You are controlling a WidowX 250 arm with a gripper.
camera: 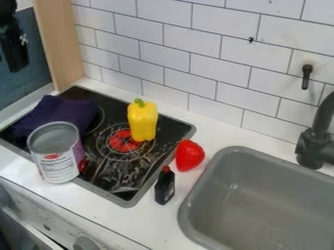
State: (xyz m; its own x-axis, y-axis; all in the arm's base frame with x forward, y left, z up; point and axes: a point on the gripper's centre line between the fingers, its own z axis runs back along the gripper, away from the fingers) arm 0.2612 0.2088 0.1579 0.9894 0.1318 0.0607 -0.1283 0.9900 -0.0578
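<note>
Black and dark against a blue-grey panel, the gripper (14, 51) hangs at the upper left of the view, beside a pale wooden board (57, 44). How far open it is, and whether it has hold of anything, I cannot tell. The nearest loose thing is a dark purple cloth (60, 113), which lies crumpled on the rear left part of the black stovetop (116, 171). The cloth is lower in the view than the gripper and to its right, well apart from it.

Just in front of the cloth, a large metal can (58, 163) with a white and purple label stands upright at the stovetop's front left edge. Farther right, a yellow pepper (143, 122) with a green stem stands upright on the stovetop, by a red burner mark (124, 140). A red, strawberry-like piece (190, 156) sits on the white counter (124, 222), between the stovetop and the grey sink (225, 195). Near it, just beside the stovetop's right edge, stands a small dark bottle (164, 189) with a red cap. A black faucet (316, 139) rises behind the sink, and a black hook (306, 77) is on the white tiled wall (189, 66).
</note>
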